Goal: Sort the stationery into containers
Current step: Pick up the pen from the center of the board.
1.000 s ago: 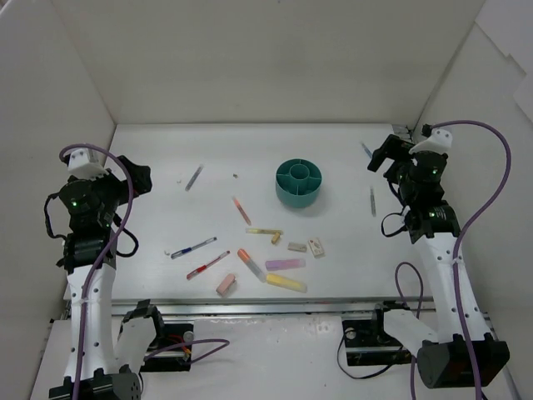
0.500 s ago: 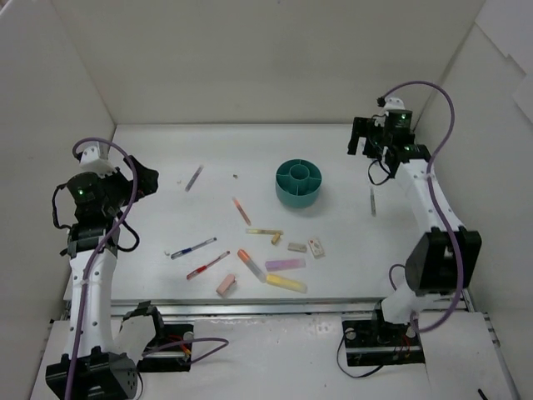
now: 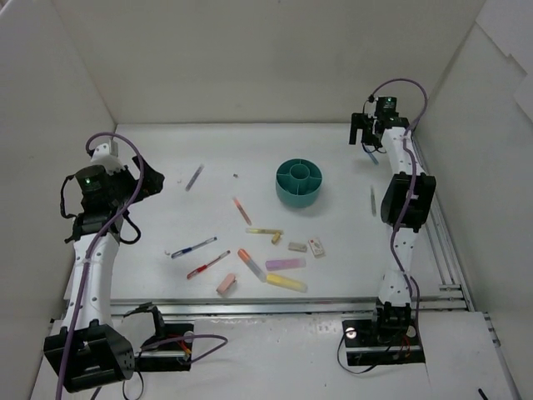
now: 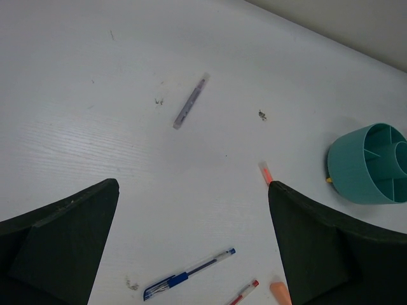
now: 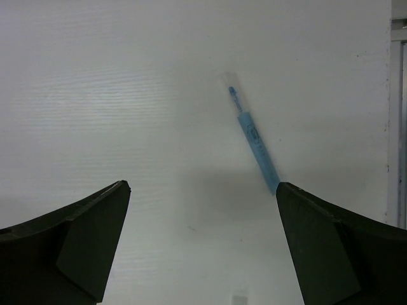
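The teal divided cup stands mid-table and shows in the left wrist view. Pens, highlighters and erasers lie in front of it: a blue pen, red pen, orange highlighter, purple highlighter, yellow highlighter, pink eraser, beige eraser, white eraser. A grey pen lies at the back left. My left gripper is open and empty above the left side. My right gripper is open above a light blue pen.
An orange-red pen and a yellow pen lie left of and in front of the cup. Another grey pen lies right of the cup. White walls enclose the table. A metal rail runs along the right edge.
The right arm has stretched out to the far right corner, its gripper now over the light blue pen. The left gripper has moved slightly forward and inward. The stationery has not moved.
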### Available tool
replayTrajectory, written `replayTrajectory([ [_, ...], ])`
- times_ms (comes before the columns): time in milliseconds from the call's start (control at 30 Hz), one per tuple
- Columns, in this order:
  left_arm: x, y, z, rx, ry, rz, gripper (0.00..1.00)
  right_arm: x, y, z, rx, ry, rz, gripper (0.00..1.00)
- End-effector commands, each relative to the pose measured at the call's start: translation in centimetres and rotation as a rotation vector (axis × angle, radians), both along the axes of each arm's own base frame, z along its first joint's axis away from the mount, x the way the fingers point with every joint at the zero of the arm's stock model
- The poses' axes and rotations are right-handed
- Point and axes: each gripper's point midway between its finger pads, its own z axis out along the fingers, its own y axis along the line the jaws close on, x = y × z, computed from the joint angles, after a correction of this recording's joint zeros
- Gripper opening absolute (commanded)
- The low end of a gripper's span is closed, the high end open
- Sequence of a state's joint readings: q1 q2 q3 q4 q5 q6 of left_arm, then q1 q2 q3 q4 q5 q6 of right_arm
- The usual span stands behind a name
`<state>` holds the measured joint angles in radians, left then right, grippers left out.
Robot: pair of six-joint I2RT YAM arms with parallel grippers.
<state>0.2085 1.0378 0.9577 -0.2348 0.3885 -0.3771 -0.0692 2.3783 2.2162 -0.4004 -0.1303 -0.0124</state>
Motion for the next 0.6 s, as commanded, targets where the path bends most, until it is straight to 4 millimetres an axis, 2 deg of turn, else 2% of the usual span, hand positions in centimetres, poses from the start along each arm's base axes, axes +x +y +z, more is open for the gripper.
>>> replayTrajectory([
  [0,1.3,0.0,3.6,0.043,-0.102,-0.027,1.00,2.1,-1.5,2.1,-0.047,-0.063,-0.012,0.98],
  [33,1.5,0.0,3.4,0.042,-0.095,-0.030,1.00,2.4,-1.7,1.6,-0.051,-0.061,-0.009,0.98],
  [67,1.6,0.0,3.3,0.042,-0.092,-0.030,1.00,2.8,-1.8,0.1,-0.053,-0.045,-0.007,0.98],
  [133,1.8,0.0,3.1,0.040,-0.083,-0.030,1.00,3.5,-2.1,0.3,-0.066,-0.062,0.002,0.98],
  [267,2.3,0.1,2.6,0.034,-0.069,-0.029,1.00,3.8,-2.9,-2.1,-0.100,-0.033,-0.004,0.98],
  [300,2.4,-0.2,2.6,0.033,-0.069,-0.038,1.00,4.1,-3.1,-1.7,-0.111,-0.045,-0.014,0.97],
  [367,2.6,-0.2,2.6,0.029,-0.069,-0.037,1.00,4.0,-3.0,-2.4,-0.104,-0.025,-0.005,0.94],
  [400,2.7,-0.1,2.3,0.026,-0.062,-0.033,1.00,4.0,-2.8,-2.5,-0.102,-0.024,0.000,0.85],
  [467,2.9,-0.1,2.4,0.022,-0.060,-0.030,1.00,3.9,-2.8,-2.4,-0.096,-0.024,0.004,0.75],
  [567,2.9,0.0,2.3,0.016,-0.048,-0.022,1.00,4.2,-2.4,-2.1,-0.045,-0.037,0.042,0.72],
])
